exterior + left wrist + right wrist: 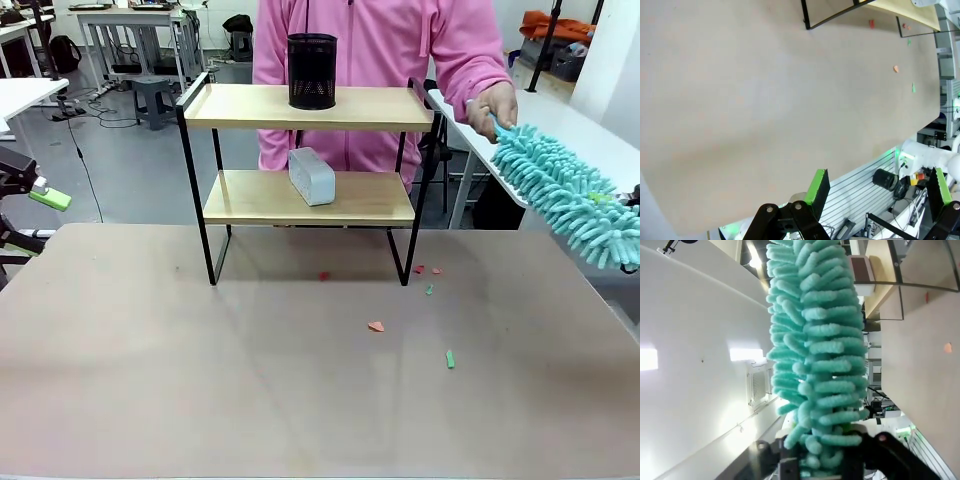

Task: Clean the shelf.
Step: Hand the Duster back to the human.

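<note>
On the near bench (200,380), small coloured scraps (376,326) lie scattered just in front of the shelf (310,107). At the left edge the left end effector (877,187) idles with its jaws spread wide and nothing between them. At the right edge the right end effector (827,460) sits around the tip of a teal duster (565,195); how firmly it grips cannot be told, since the chenille hides its fingers. A person's hand (494,105) holds the handle end. The shelf stands at the bench's far side, a black mesh cup (312,71) on top and a grey block (311,176) below. The handover likely wants a secure hold before the person lets go, then sweeps that steer around both objects.
</note>
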`<state>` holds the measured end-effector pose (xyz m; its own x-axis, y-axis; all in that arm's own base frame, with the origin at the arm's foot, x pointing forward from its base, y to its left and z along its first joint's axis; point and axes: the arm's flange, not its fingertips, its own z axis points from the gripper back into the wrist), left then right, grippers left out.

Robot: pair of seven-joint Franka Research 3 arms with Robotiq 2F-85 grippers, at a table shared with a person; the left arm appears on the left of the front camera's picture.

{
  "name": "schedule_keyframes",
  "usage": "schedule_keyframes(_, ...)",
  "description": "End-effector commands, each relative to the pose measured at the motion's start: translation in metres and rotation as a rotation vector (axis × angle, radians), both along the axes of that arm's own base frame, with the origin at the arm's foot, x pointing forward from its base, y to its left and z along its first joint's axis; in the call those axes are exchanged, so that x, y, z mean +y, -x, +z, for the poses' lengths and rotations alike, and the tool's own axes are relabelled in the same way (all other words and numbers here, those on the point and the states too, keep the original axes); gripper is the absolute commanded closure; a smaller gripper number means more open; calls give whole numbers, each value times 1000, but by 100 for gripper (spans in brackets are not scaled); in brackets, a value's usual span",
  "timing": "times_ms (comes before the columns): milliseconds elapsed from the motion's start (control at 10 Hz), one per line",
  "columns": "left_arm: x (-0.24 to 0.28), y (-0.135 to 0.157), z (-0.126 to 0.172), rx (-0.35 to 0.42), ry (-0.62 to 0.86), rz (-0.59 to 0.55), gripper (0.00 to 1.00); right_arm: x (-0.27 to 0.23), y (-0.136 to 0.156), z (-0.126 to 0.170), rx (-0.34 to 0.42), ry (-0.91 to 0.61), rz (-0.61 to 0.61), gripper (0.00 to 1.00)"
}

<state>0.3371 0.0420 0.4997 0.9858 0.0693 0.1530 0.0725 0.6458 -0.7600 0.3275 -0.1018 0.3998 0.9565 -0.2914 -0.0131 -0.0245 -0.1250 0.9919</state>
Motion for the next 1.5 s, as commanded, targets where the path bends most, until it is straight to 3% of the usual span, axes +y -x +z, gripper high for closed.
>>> schedule_keyframes(0, -1, 0, 0, -4, -3, 7, 0, 55, 54, -8, -24, -12, -11, 0)
schedule_keyframes(100, -1, 0, 0, -4, -3, 7, 0, 58, 55, -7, -32, -13, -2, 0)
schedule_keyframes(200, -1, 0, 0, -4, -3, 7, 0, 63, 59, -5, -58, -25, 15, 7)
schedule_keyframes(300, -1, 0, 0, -4, -3, 7, 0, 69, 64, -2, -74, -12, 20, 0)
schedule_keyframes(700, -1, 0, 0, -4, -3, 7, 0, 103, 88, 31, -153, 56, 102, 0)
schedule_keyframes(900, 0, 0, 0, 0, 0, 0, 0, 130, 91, 44, -141, 101, 191, 0)
schedule_keyframes(1000, -22, 2, -2, -19, 115, -69, 0, 151, 88, 46, -125, 139, 254, 0)
schedule_keyframes(1200, -50, -11, -18, 43, 373, -144, 0, 183, 74, 42, -92, 169, 328, 0)
schedule_keyframes(1300, -55, -17, -28, 58, 415, -107, 0, 195, 65, 39, -79, 196, 333, 0)
schedule_keyframes(1400, -53, -28, -36, 34, 496, 19, 0, 205, 57, 36, -44, 251, 343, 0)
